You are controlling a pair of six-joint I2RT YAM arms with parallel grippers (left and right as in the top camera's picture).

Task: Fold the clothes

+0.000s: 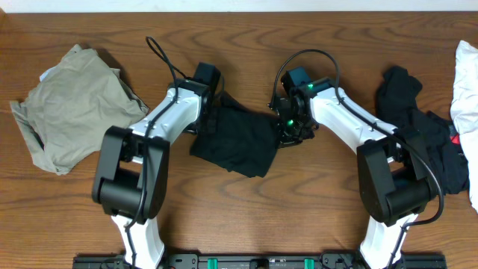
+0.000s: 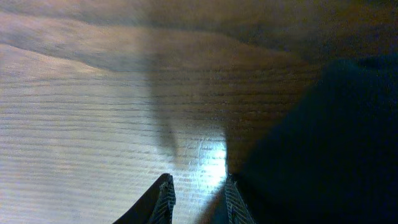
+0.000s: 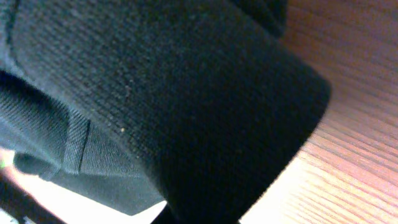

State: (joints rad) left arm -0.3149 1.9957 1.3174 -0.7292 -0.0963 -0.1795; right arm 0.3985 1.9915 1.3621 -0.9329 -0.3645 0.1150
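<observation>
Step in hand, by judgement: getting a two-point hold on the middle piece before the first fold.

Far left: crumpled khaki-grey fabric garment [image 1: 71,108], soft, creased, lumpy outline. Loose on the brown wood-grain surface [image 1: 246,217], right beside the left arm, not yet folded.

Left tool [image 2: 199,202]: parted a little, bare wood showing between the ribbed fingertips [image 2: 165,200], nothing held. Black cloth just beside the right-hand tip. Sits at the left edge of the limp black knit garment [image 1: 239,146].

Garment itself: centre of the surface, between the two arms. Rough four-sided patch, bunched, matte. Fine ribbed weave and a stitched seam visible in the right wrist view.

Right tool [image 1: 289,125]: closed, at the garment's right edge. Wrist view filled by a rounded fold of the black knit, so apparently pinching it; fingertips hidden.

Right: tangled heap of black clothes [image 1: 418,131] with a red speck in it. White cloth [image 1: 467,82] at the right border, cut off by the frame.

Next move calls for:
- Left tool nudged right onto the hem and closed on a thin layer.
- Both sides lifted together, and the piece spread flat before folding.
- Matched grip on both sides, since limp knit is likely to sag or slip.
</observation>
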